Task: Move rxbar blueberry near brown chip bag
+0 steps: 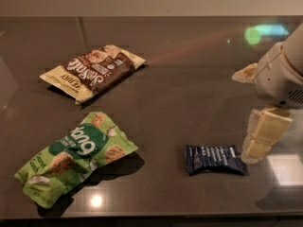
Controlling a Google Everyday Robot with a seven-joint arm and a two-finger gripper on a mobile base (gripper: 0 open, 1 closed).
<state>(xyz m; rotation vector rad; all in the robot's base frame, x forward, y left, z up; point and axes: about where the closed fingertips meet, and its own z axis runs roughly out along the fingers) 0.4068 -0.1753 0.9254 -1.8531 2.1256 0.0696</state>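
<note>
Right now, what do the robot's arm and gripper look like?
The arm is a rounded off-white shell with a small dark slotted vent. The gripper, at the right edge beside the small navy-blue wrapper, is cream, blocky and segmented. No cables show.

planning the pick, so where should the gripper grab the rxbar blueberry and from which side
Grip the rxbar blueberry across its short width at mid-length, coming straight down from above. It lies flat on the table with its long axis left to right, so the long edges give the narrowest span. The gripper hangs just beyond its right end.
</note>
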